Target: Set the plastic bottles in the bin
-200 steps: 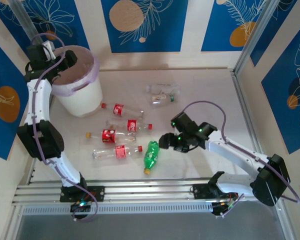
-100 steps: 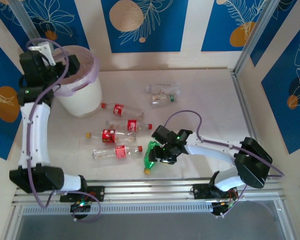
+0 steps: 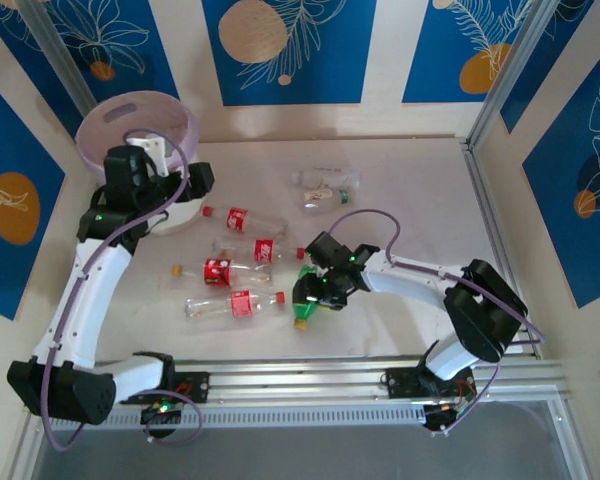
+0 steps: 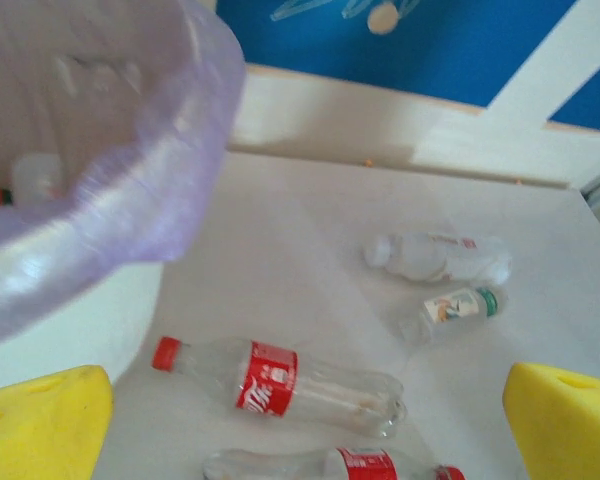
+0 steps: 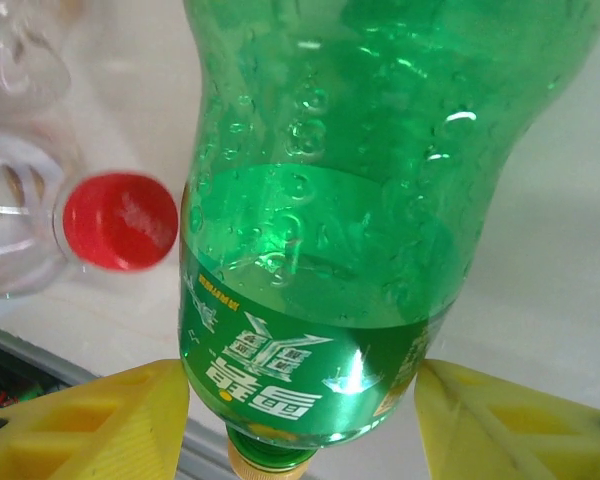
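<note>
While the right arm (image 3: 420, 275) reaches in low over the table (image 3: 410, 220), the stock stands thus.

- Right jaws: pinching the green bottle (image 5: 330, 200), with a yellow finger (image 5: 90, 425) pressed to each side of its label and its yellow cap (image 5: 270, 462) away from the wrist. Whether it rests on the table cannot be told.
- Left jaws: spread wide and holding nothing, just beside the bin (image 3: 130, 125), with yellow fingers (image 4: 40, 420) at the wrist view's lower corners.
- Bin: white with a purple liner (image 4: 130, 200), at the far left corner.
- Red-labelled bottles, four, lying on the table between the bin and the green bottle: (image 3: 242, 217), (image 3: 260, 248), (image 3: 215, 270), (image 3: 235, 303).
- Plain bottle (image 3: 325, 178) and small green-capped bottle (image 3: 328, 197): lying side by side, farther back.
</note>
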Controlling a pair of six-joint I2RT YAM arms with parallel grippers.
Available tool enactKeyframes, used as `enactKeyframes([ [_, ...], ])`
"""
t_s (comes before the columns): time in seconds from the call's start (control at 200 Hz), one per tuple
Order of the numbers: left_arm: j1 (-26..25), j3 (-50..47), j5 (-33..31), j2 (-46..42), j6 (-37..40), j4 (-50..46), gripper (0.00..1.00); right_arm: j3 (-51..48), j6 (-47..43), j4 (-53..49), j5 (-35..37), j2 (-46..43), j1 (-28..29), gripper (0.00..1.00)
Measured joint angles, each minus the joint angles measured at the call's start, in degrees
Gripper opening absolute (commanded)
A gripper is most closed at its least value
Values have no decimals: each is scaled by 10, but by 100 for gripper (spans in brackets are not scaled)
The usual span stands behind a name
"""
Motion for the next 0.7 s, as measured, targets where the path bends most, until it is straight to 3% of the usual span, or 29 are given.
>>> enactKeyframes([
  [0.09,-18,-19,1,5,-10,0,100,0,-25,0,2,2,-25,65],
  [0.18,-38,-33,1,12,-17,0,100,-3,-44,-1,7,-1,-47,78],
  [0.255,-53,-44,1,19,-23,0,100,-13,-49,-7,10,-2,-58,82],
  [0.7,-83,-87,3,40,-73,43,100,-59,-15,9,47,-7,-38,76],
])
